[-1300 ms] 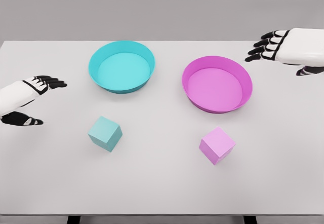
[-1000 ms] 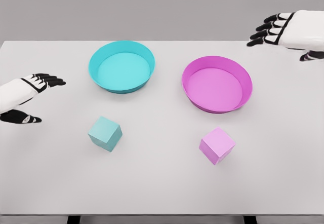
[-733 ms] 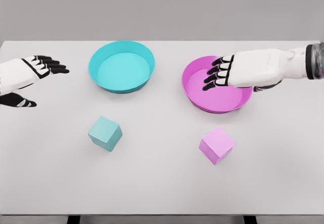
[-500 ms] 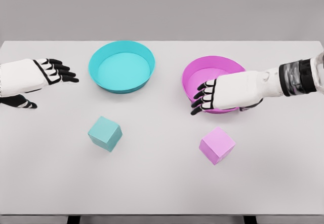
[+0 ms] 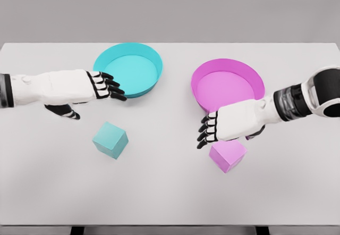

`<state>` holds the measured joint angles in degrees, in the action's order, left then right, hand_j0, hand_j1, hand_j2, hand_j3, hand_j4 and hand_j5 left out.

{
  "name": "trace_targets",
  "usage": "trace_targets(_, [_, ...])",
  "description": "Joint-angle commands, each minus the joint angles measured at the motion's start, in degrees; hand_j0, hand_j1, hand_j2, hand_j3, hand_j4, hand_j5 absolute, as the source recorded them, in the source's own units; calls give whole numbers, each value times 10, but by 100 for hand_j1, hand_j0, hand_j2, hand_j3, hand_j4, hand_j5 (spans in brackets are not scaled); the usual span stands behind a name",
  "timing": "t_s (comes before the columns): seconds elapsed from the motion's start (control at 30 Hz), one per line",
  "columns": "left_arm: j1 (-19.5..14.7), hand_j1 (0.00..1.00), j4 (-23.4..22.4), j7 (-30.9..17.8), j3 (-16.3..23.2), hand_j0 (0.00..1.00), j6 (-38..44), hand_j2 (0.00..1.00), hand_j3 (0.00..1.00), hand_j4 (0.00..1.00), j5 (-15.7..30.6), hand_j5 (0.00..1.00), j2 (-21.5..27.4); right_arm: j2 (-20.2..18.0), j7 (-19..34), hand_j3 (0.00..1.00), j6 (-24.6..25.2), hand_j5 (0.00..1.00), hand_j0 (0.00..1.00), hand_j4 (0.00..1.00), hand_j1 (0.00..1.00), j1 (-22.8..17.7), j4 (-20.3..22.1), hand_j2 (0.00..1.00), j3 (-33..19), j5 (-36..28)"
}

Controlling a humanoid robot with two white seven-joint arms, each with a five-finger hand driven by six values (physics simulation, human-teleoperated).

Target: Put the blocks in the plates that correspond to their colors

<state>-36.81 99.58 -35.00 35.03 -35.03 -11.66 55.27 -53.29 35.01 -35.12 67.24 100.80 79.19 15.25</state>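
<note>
Right hand (image 5: 234, 124), fingers spread and empty, hovers just above the pink block (image 5: 227, 156); left hand (image 5: 79, 89) likewise open behind the teal block (image 5: 110, 140)

No text, labels, brands, nos. or signs readable anywhere in the head view.
</note>
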Motion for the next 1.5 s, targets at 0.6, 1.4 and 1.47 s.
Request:
trace_targets(0.6, [-39,100,13,0,188,100,0,100,100,100,167,100,57,1,0,100,1,100,100,100,100,4,0,100,30,50])
trace_targets(1.4, [-37,100,14,0,181,100,100,100,100,100,64,100,26,18,0,80,1,80,80,80,80,10,-1,80,57,73])
trace_targets(1.47, [-38,100,13,0,181,100,102,100,100,100,64,100,22,18,0,74,1,74,74,74,74,10,-1,74,57,73])
